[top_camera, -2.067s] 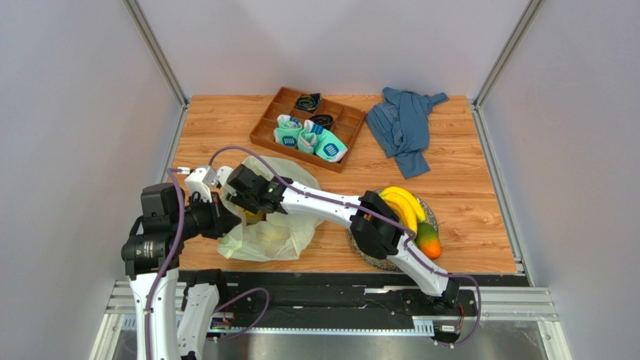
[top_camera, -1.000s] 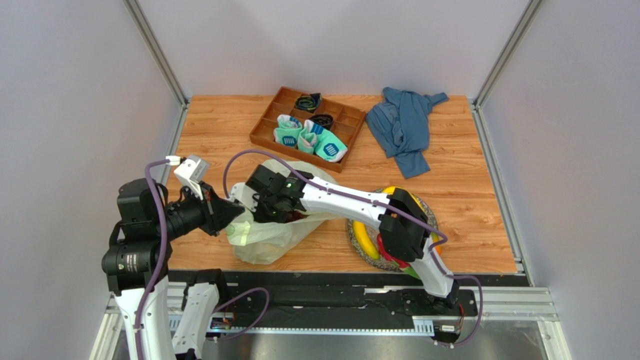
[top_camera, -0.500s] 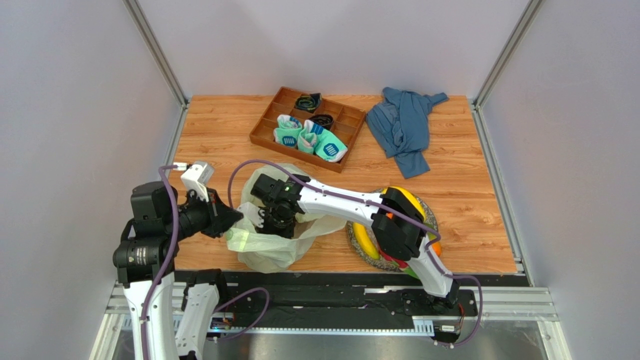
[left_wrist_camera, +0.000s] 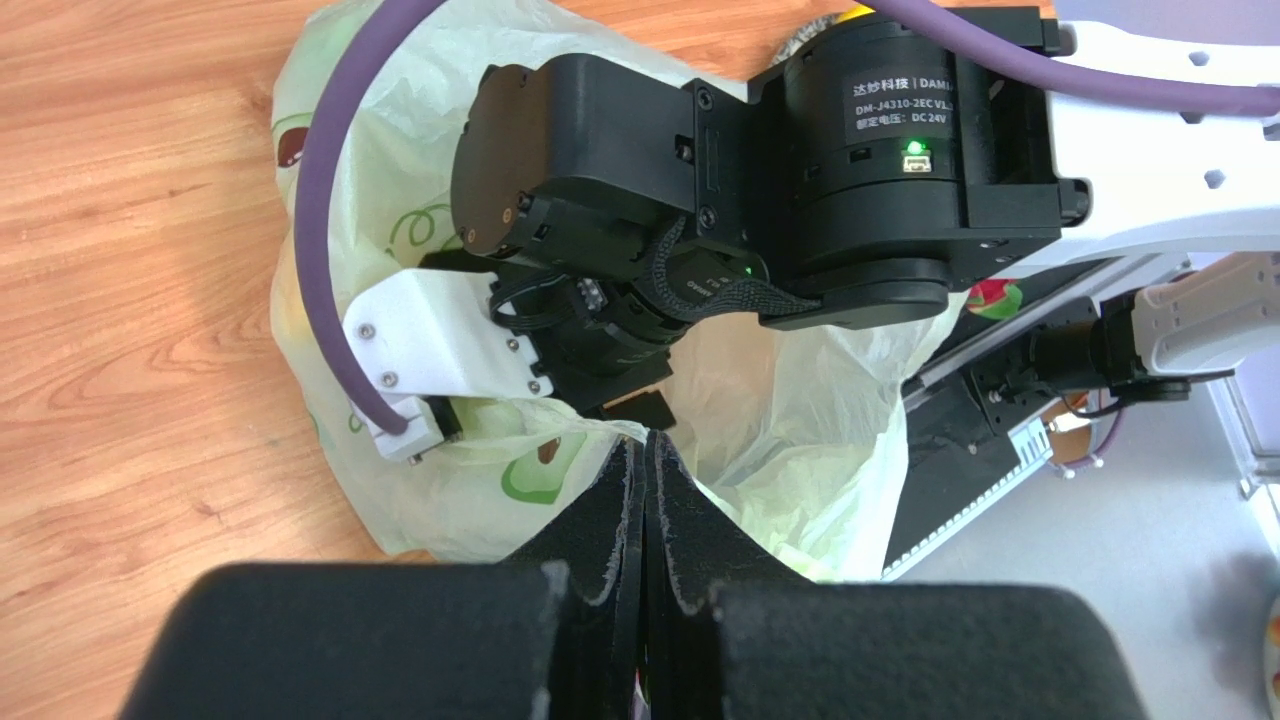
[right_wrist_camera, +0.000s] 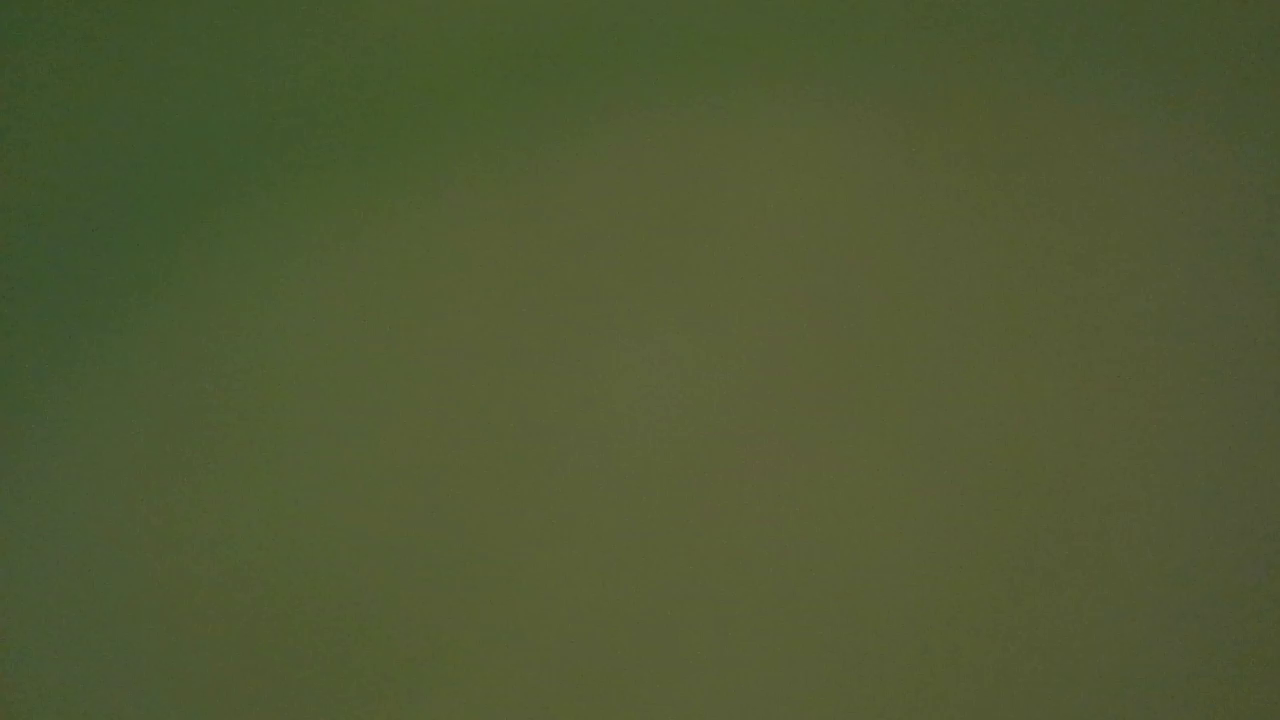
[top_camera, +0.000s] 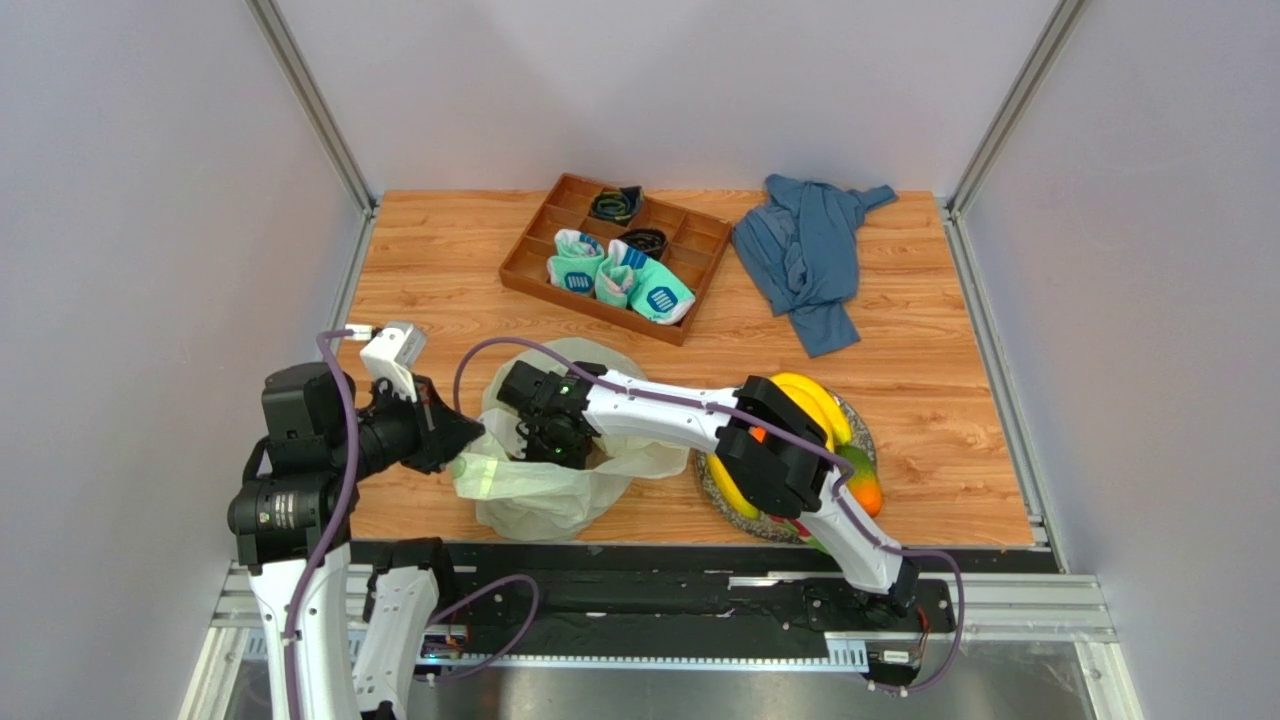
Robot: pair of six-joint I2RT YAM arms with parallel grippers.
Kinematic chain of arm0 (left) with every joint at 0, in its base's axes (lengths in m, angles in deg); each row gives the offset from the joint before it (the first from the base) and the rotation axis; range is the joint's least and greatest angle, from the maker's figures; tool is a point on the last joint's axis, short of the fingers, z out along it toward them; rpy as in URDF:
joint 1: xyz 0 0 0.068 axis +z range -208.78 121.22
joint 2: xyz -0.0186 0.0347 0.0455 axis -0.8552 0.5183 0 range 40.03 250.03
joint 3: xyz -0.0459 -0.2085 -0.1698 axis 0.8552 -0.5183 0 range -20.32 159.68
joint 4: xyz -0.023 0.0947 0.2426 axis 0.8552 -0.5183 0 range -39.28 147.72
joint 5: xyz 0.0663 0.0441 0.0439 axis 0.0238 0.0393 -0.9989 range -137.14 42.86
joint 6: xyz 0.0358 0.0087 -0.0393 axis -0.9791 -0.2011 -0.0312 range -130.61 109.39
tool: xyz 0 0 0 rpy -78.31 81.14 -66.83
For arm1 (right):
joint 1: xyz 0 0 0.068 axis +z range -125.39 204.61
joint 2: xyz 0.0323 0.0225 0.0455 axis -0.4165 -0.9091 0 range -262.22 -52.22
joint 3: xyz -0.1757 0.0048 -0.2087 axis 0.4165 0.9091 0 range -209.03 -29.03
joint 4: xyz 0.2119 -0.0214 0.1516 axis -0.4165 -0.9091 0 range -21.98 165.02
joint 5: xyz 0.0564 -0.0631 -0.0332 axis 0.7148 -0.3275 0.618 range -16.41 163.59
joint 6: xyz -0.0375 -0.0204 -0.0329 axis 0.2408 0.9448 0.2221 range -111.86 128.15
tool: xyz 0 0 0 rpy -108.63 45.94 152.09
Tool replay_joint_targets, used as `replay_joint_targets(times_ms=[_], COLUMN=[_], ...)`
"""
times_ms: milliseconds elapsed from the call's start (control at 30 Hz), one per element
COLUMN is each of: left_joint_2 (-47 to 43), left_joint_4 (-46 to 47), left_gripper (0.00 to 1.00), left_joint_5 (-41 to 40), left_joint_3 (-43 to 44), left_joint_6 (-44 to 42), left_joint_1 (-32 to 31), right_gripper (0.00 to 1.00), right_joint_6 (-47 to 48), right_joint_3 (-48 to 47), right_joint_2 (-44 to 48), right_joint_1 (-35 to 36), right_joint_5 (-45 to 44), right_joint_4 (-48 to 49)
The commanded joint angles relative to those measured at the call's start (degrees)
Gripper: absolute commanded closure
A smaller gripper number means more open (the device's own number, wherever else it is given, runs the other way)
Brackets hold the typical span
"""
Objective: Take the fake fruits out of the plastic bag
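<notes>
The plastic bag [top_camera: 544, 503] [left_wrist_camera: 451, 495] stands near the table's front edge with its mouth up. My left gripper [top_camera: 460, 435] [left_wrist_camera: 643, 450] is shut on the bag's left rim, a fold of film pinched between its pads. My right gripper [top_camera: 558, 438] [left_wrist_camera: 631, 375] points down into the bag's mouth, its fingers hidden by the film. The right wrist view is one blurred olive-green field with nothing to make out. Yellow bananas [top_camera: 812, 402] and an orange-green mango [top_camera: 861, 489] lie on a woven plate [top_camera: 748, 525]. Any fruit inside the bag is hidden.
A brown divided tray [top_camera: 526, 249] with teal-white rolled socks [top_camera: 613, 278] sits at the back centre. A crumpled blue cloth [top_camera: 812, 248] lies at the back right. My right arm's forearm spans from the plate to the bag.
My right gripper has gone from above the bag's mouth down into it, and its elbow is still over the plate. The left gripper keeps its pinch on the rim.
</notes>
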Motion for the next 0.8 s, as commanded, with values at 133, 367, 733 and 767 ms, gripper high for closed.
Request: replay_joint_targets(times_ms=[133, 367, 733, 767], left_joint_2=[0.55, 2.48, 9.16, 10.21], left_joint_4=[4.55, 8.68, 15.71, 16.06], left_gripper=[1.00, 1.00, 1.00, 1.00], left_joint_5=[0.56, 0.47, 0.30, 0.21], left_joint_3=[-1.41, -2.11, -2.82, -2.64], left_joint_6=[0.73, 1.35, 3.90, 3.90], left_joint_1=[0.58, 0.58, 0.49, 0.58], right_gripper=[0.67, 0.70, 0.70, 0.71], right_joint_6=[2.26, 2.00, -1.15, -1.51], right_joint_3=[-3.21, -13.49, -13.15, -11.49], right_joint_2=[3.29, 11.90, 22.28, 24.72], right_joint_1=[-1.75, -6.32, -13.70, -14.67], right_joint_5=[-4.65, 12.45, 27.96, 27.88], right_joint_4=[-1.53, -11.98, -15.15, -14.89])
